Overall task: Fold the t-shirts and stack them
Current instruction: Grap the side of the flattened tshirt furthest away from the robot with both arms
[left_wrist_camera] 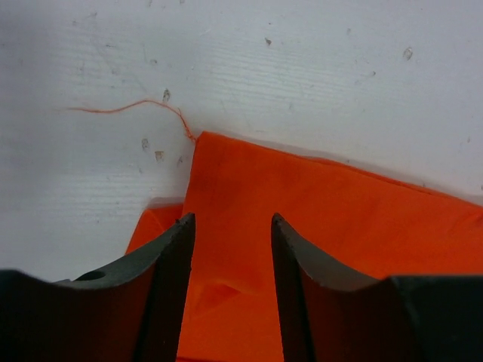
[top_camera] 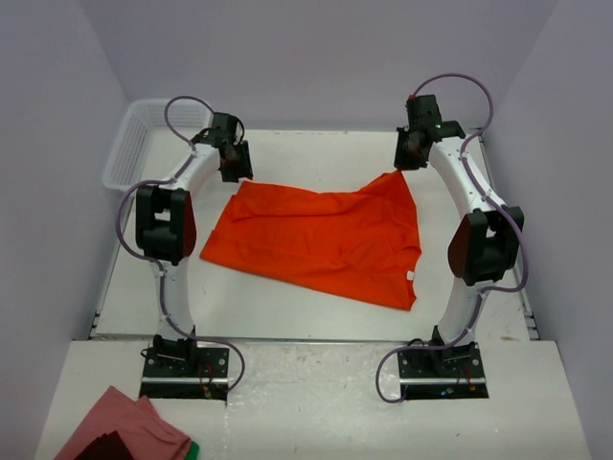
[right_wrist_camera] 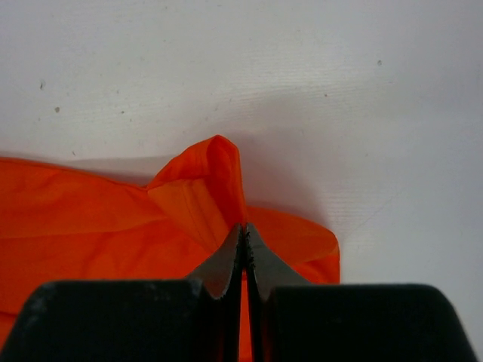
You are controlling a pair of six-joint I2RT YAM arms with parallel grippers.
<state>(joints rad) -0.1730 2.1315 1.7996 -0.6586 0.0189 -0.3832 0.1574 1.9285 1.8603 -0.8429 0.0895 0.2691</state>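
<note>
The t-shirt (top_camera: 321, 240) lies mid-way across the tabletop (top_camera: 287, 311), seemingly doubled once — more folds and all the stacking look left to do. Its long axis runs left to right, tilting toward the near right corner (a white tag (top_camera: 410, 276) there suggests the collar). The right gripper (right_wrist_camera: 243, 230) pinches its far right corner; the left gripper (left_wrist_camera: 230, 222) hangs parted over the far left corner, holding nothing.

The t-shirt (top_camera: 321, 240) is lying mid-table (top_camera: 287, 311); a basket (top_camera: 124, 153) is sitting at its far left, a clothes pile (top_camera: 124, 431) lying near left.
</note>
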